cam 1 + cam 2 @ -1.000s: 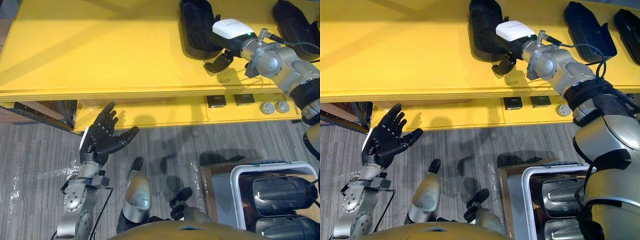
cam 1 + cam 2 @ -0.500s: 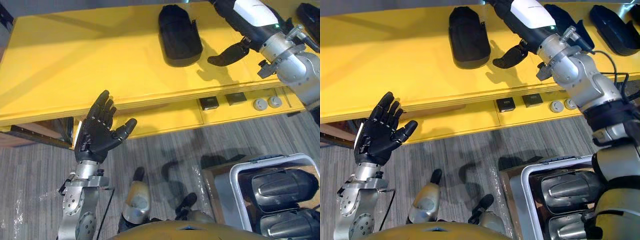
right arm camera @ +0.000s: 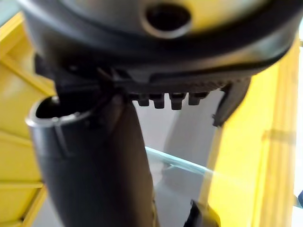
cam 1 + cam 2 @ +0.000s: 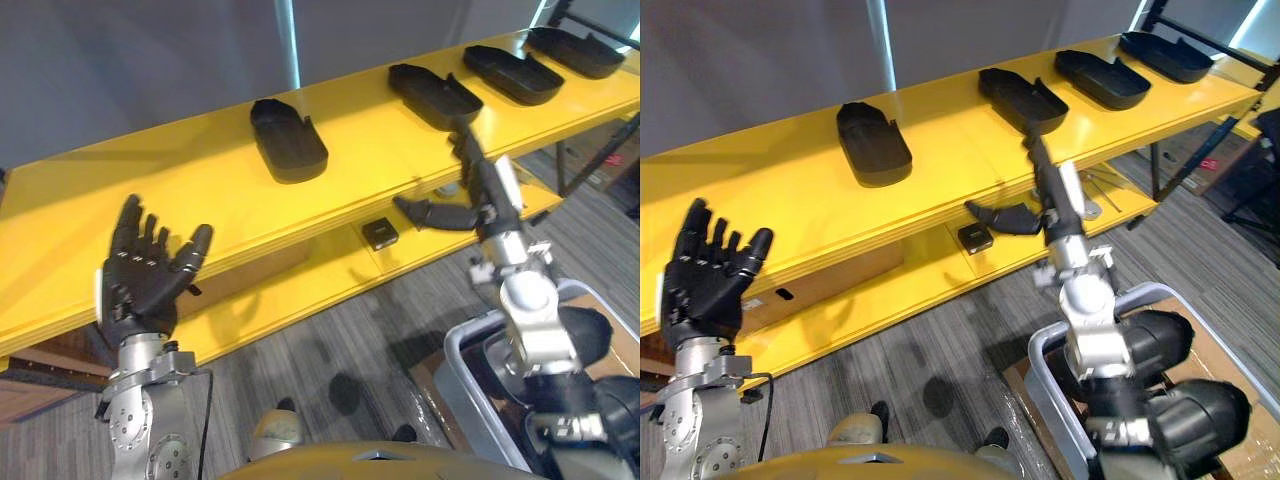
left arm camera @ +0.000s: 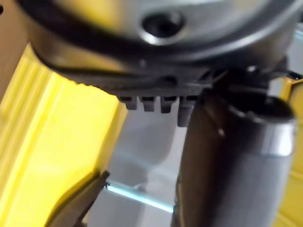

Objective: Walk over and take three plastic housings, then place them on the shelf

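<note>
Four black housings [image 4: 436, 92] lie in a row on top of the yellow shelf [image 4: 200, 170]. The right hand [image 4: 488, 195], over the shelf a moment ago, has drawn back past its front edge, fingers seemingly straight and empty. The left hand [image 4: 143, 280] stays raised and spread.

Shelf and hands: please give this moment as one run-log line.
shelf: four black housings in a row on top | left hand: open, empty, raised | right hand: open, empty, by shelf front edge
</note>
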